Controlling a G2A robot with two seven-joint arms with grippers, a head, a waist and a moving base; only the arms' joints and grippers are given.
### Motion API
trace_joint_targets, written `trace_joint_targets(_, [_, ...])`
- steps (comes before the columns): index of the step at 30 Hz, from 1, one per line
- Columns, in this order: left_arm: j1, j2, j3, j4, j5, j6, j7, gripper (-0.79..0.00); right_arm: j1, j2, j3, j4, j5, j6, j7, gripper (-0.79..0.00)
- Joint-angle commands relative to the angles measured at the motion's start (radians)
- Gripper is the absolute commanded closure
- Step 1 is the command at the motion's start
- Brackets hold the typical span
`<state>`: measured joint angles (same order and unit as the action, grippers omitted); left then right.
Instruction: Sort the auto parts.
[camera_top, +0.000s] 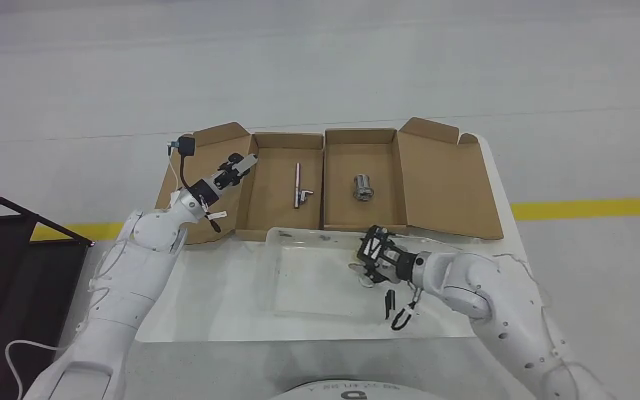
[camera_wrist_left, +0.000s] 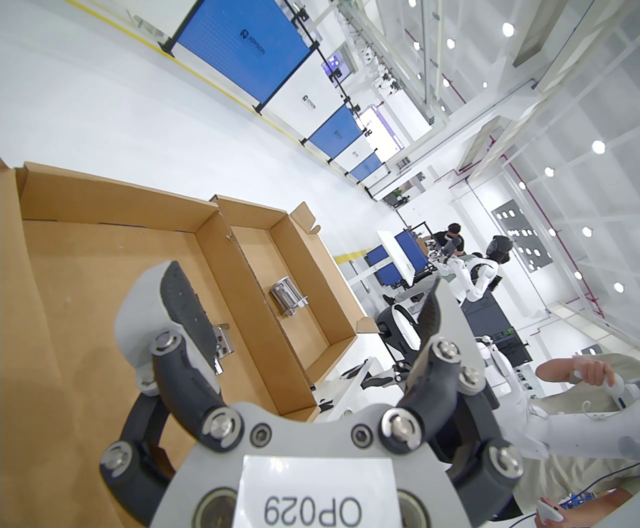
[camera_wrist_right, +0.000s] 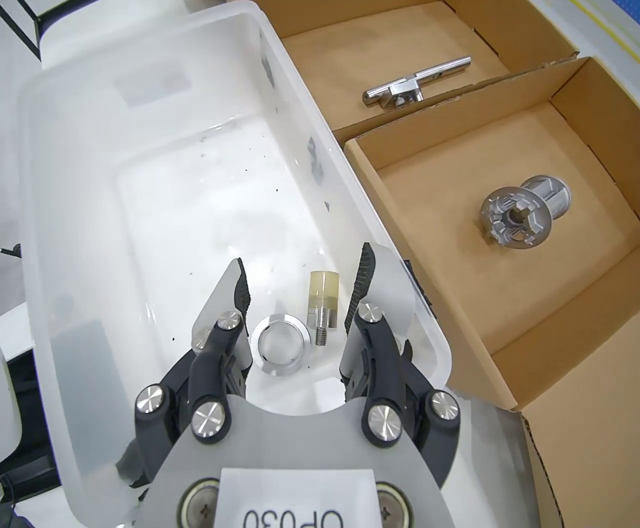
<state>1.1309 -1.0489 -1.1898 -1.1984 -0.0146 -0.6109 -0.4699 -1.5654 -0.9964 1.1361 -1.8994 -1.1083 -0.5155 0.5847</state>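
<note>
On my right wrist camera I log: one right gripper (camera_wrist_right: 304, 262), its black ribbed fingers (camera_wrist_right: 364, 272) spread apart, hanging over a translucent white plastic bin (camera_wrist_right: 165, 210). On the bin floor between the fingers lie one shiny silver metal ring (camera_wrist_right: 279, 345), flat, and just beside it one small metal stud with a pale yellowish cap (camera_wrist_right: 322, 302), on its side. Beside the bin, one brown cardboard box (camera_wrist_right: 450, 285) holds a grey cast-metal flanged hub (camera_wrist_right: 525, 210) lying on its side. A second brown cardboard box (camera_wrist_right: 330, 60) adjoins it, holding one polished T-shaped steel rod (camera_wrist_right: 415, 82).
</note>
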Motion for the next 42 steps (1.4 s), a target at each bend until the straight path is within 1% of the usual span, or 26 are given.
trace_joint_targets(1, [0.0, 0.0, 0.0, 0.0, 0.0, 0.0, 0.0, -0.785, 0.004, -0.001, -0.007, 0.006, -0.001, 0.017, 0.014, -0.474])
trace_joint_targets(2, [0.0, 0.0, 0.0, 0.0, 0.0, 0.0, 0.0, -0.785, 0.006, -0.002, -0.012, 0.008, -0.001, 0.026, 0.019, -0.483])
trace_joint_targets(4, [0.0, 0.0, 0.0, 0.0, 0.0, 0.0, 0.0, -0.785, 0.011, -0.004, -0.022, 0.015, 0.002, 0.036, 0.031, -0.471])
trace_joint_targets(10, [0.0, 0.0, 0.0, 0.0, 0.0, 0.0, 0.0, -0.785, 0.035, -0.012, -0.056, 0.038, 0.009, 0.067, 0.063, -0.517])
trace_joint_targets(11, [0.0, 0.0, 0.0, 0.0, 0.0, 0.0, 0.0, -0.785, 0.039, -0.013, -0.061, 0.043, 0.013, 0.071, 0.07, -0.502])
trace_joint_targets(18, [0.0, 0.0, 0.0, 0.0, 0.0, 0.0, 0.0, -0.785, 0.07, -0.022, -0.099, 0.067, 0.017, 0.097, 0.106, -0.526])
trace_joint_targets(19, [0.0, 0.0, 0.0, 0.0, 0.0, 0.0, 0.0, -0.785, 0.073, -0.023, -0.105, 0.067, 0.019, 0.096, 0.107, -0.517])
trace_joint_targets(23, [0.0, 0.0, 0.0, 0.0, 0.0, 0.0, 0.0, -0.785, 0.082, -0.025, -0.119, 0.064, 0.037, 0.069, 0.102, -0.523])
trace_joint_targets(25, [0.0, 0.0, 0.0, 0.0, 0.0, 0.0, 0.0, -0.785, 0.083, -0.025, -0.118, 0.063, 0.073, 0.037, 0.094, -0.533])
trace_joint_targets(27, [0.0, 0.0, 0.0, 0.0, 0.0, 0.0, 0.0, -0.785, 0.085, -0.022, -0.107, 0.065, 0.112, 0.009, 0.095, -0.523])
trace_joint_targets(29, [0.0, 0.0, 0.0, 0.0, 0.0, 0.0, 0.0, -0.785, 0.084, -0.019, -0.091, 0.064, 0.127, 0.007, 0.096, -0.551])
trace_joint_targets(33, [0.0, 0.0, 0.0, 0.0, 0.0, 0.0, 0.0, -0.785, 0.07, -0.016, -0.072, 0.049, 0.101, 0.053, 0.096, -0.597])
trace_joint_targets(36, [0.0, 0.0, 0.0, 0.0, 0.0, 0.0, 0.0, -0.785, 0.063, -0.014, -0.071, 0.037, 0.067, 0.082, 0.113, -0.677])
trace_joint_targets(37, [0.0, 0.0, 0.0, 0.0, 0.0, 0.0, 0.0, -0.785, 0.062, -0.014, -0.073, 0.036, 0.066, 0.086, 0.122, -0.693])
trace_joint_targets(42, [0.0, 0.0, 0.0, 0.0, 0.0, 0.0, 0.0, -0.785, 0.079, -0.016, -0.083, 0.022, 0.056, 0.135, 0.197, -0.677])
